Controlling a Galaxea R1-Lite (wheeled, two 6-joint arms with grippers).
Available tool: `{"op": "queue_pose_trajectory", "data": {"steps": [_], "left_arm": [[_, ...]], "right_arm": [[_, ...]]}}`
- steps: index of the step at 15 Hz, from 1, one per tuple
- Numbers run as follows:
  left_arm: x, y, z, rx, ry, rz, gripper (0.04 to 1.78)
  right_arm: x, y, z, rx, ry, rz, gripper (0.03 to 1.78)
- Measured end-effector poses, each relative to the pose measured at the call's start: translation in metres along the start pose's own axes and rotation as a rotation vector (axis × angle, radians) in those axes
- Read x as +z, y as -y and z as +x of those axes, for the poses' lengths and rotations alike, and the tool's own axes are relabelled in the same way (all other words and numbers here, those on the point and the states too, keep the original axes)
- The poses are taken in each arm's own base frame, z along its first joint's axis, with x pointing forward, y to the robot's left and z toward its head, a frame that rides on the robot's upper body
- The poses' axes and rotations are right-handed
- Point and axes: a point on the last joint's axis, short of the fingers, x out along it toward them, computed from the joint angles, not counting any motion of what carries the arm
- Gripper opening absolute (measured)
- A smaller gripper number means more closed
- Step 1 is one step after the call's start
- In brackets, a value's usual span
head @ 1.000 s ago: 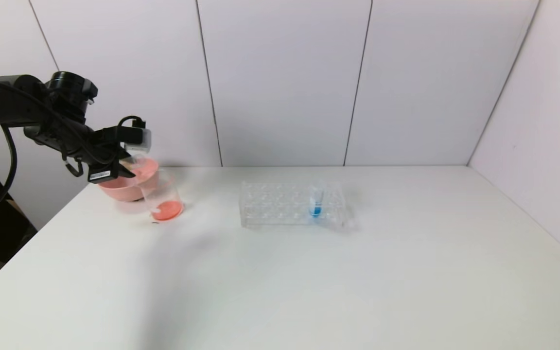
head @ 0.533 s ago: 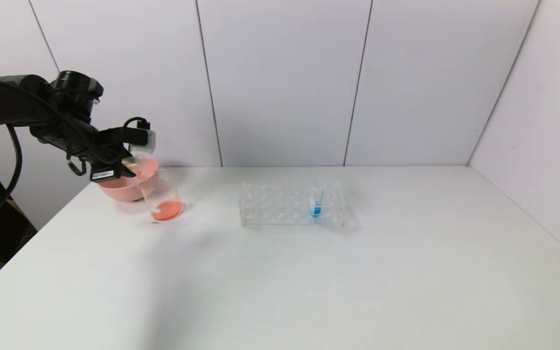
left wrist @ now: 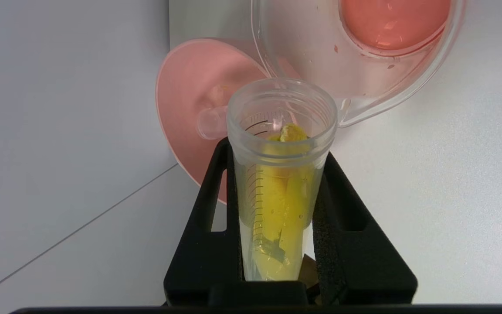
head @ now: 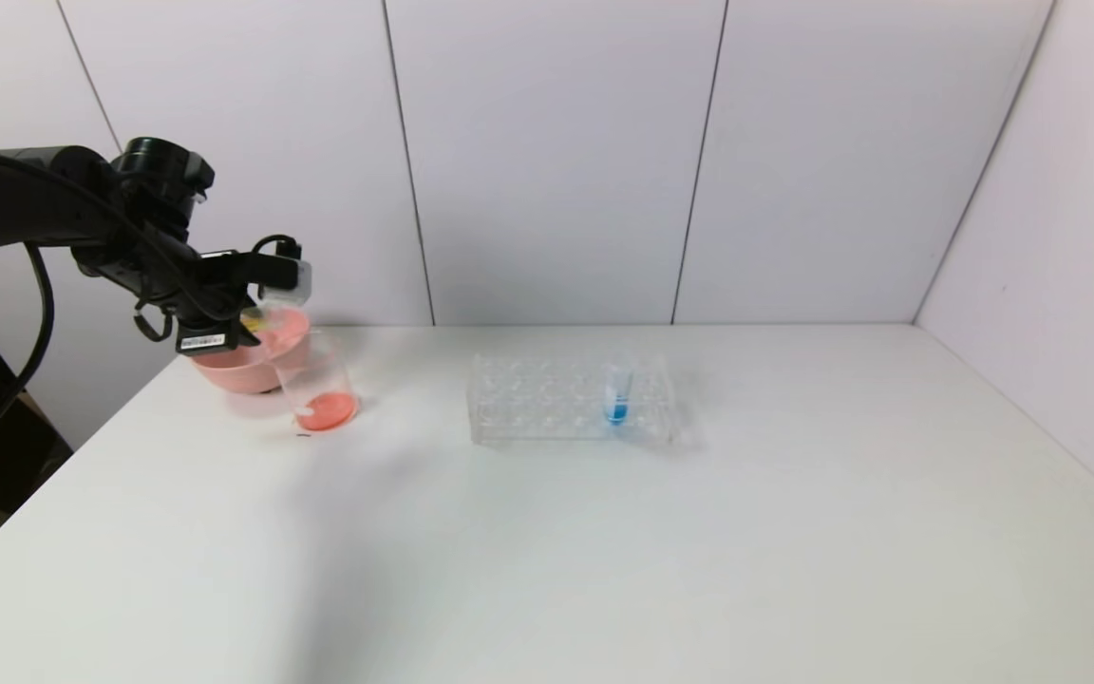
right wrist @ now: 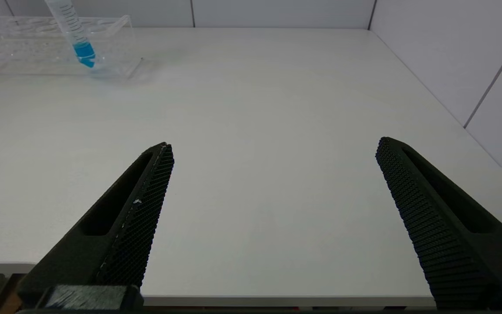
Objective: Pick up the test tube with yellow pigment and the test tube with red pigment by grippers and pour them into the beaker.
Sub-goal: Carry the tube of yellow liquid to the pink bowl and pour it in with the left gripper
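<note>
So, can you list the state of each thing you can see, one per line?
Left gripper: shut on the test tube with yellow pigment, tilted near the beaker's rim.
Beaker: upright, red-orange liquid at its bottom.
Pink bowl: behind the beaker, holding an emptied tube.
Tube with blue liquid: standing in the clear rack.
Right gripper: open, empty, at the table's near edge.

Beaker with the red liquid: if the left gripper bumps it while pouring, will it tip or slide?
The beaker is clear, thin-walled and holds only a shallow red layer, so it is probably light and would slide easily on the smooth white table. It is taller than wide, so a knock near its rim could tip it. The pink bowl beside it may stop it.
</note>
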Motion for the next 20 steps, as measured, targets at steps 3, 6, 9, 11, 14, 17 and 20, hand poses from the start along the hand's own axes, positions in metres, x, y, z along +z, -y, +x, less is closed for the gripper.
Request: {"op": "queue_pose_trajectory", "data": {"steps": [3, 6, 9, 11, 14, 17, 20], "left_arm": [[0.0006, 0.0011, 0.0002, -0.009, -0.013, 0.016, 0.47], [-0.0001, 0.0017, 0.0002, -0.015, -0.016, 0.035, 0.47], [0.0004, 0.0018, 0.0002, -0.016, -0.016, 0.046, 0.47], [-0.0002, 0.0017, 0.0, -0.014, -0.028, 0.062, 0.47], [-0.0011, 0.0012, -0.0002, -0.006, -0.076, 0.082, 0.47], [0.0007, 0.0011, -0.0002, -0.004, -0.082, 0.116, 0.47], [0.0028, 0.0016, -0.0001, -0.005, -0.098, 0.127, 0.47]], "right_arm": [[0.0, 0.0, 0.0, 0.0, 0.0, 0.0, 1.7], [0.0, 0.0, 0.0, 0.0, 0.0, 0.0, 1.7], [0.0, 0.0, 0.0, 0.0, 0.0, 0.0, 1.7], [0.0, 0.0, 0.0, 0.0, 0.0, 0.0, 1.7], [0.0, 0.0, 0.0, 0.0, 0.0, 0.0, 1.7], [0.0, 0.0, 0.0, 0.0, 0.0, 0.0, 1.7], [0.0, 0.0, 0.0, 0.0, 0.0, 0.0, 1.7]]}}
